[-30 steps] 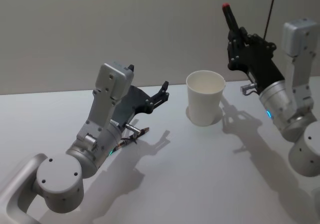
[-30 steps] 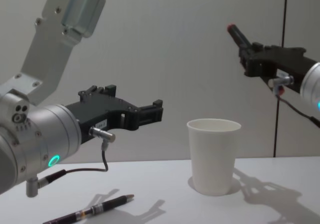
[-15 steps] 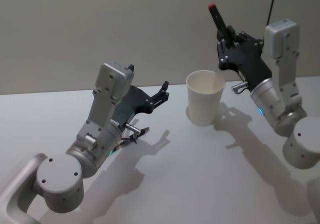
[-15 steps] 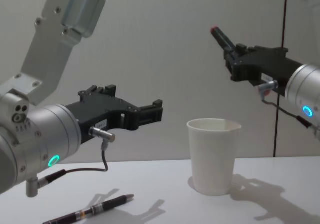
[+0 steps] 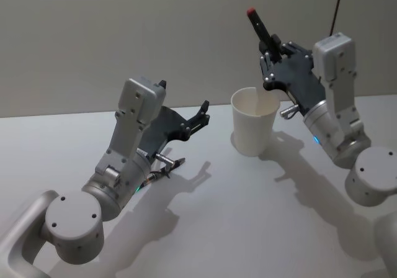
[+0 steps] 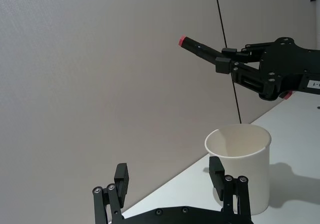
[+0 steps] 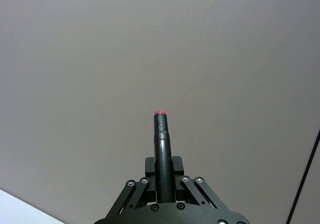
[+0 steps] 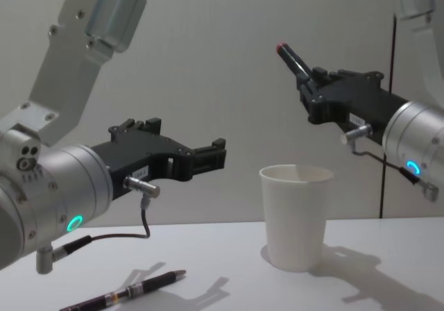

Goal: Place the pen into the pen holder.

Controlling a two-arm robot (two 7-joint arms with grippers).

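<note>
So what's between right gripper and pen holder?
Nothing; the chest view shows bare air between the right gripper, shut on the pen, and the pen holder.

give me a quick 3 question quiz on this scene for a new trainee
1. True or false: the right gripper is shut on a red-tipped pen.
2. Multiple choice: the paper cup is A) upright on the table, B) tipped over, C) held in the air.
3. Fill in: below the open left gripper, a second pen lies on the ___.

Key: 1 true; 2 A; 3 table.
</note>
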